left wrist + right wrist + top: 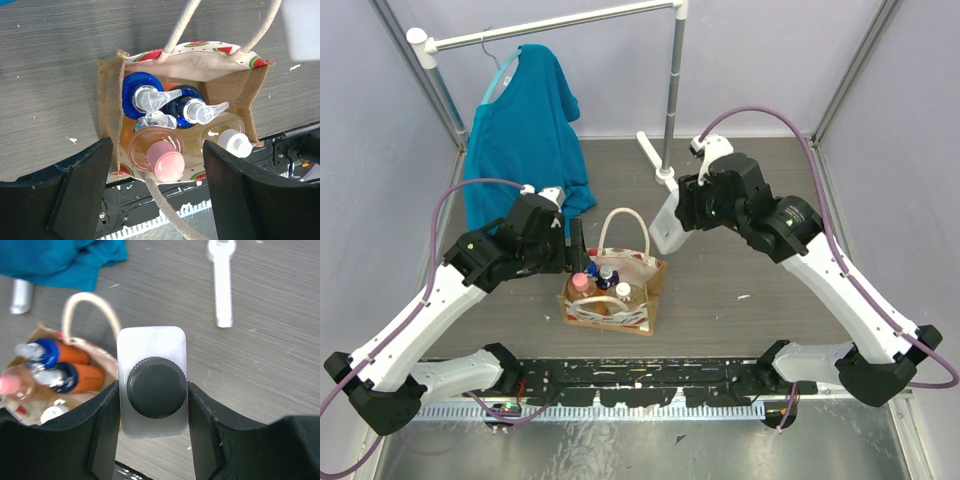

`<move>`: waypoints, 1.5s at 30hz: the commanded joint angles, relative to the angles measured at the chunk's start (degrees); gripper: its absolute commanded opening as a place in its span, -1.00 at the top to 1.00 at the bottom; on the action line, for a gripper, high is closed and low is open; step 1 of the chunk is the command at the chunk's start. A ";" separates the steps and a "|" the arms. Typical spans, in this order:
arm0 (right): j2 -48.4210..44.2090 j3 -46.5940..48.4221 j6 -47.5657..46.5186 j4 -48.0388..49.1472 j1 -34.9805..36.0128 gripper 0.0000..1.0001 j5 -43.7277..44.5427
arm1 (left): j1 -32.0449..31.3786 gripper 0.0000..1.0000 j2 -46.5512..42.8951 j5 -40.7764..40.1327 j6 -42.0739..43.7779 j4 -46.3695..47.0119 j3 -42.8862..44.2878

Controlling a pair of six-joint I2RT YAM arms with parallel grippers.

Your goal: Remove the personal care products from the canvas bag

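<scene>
Your left end effector [157, 170] hangs wide open, empty, over the canvas bag [107, 100] on the tabletop [50, 75]. The bottles [155, 160] sit tight, so pulling one could drag the bag up. Farther back, your right end effector [152, 390] pinches a black-capped bottle [150, 340] that might slip.

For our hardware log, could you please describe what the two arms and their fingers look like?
Both the left arm and the right arm have smooth white shells joined by bulky black joint housings. A thin lavender cable runs in a loop along each arm. The fingers are broad, matte black and blocky with angled faces, and they look alike on both arms.
</scene>
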 commanded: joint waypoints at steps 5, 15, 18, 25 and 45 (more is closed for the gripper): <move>3.05 -0.45 4.84 0.64 -3.86 0.99 18.66 | -0.76 -0.60 0.42 1.78 1.85 1.11 0.68; 5.54 -12.94 8.17 10.17 -16.67 0.99 16.81 | -2.15 -0.60 3.42 0.12 4.01 1.05 0.64; 6.72 -14.37 8.23 10.81 -18.65 0.98 16.61 | -2.56 -0.58 4.74 0.84 3.61 0.90 0.27; 8.82 -17.42 8.79 11.22 -21.44 0.79 17.81 | -4.04 -0.45 4.52 1.11 2.77 -3.08 0.66; -0.45 -13.99 10.88 8.55 -3.23 -0.41 5.63 | -5.48 0.19 8.80 3.68 2.47 -2.98 1.59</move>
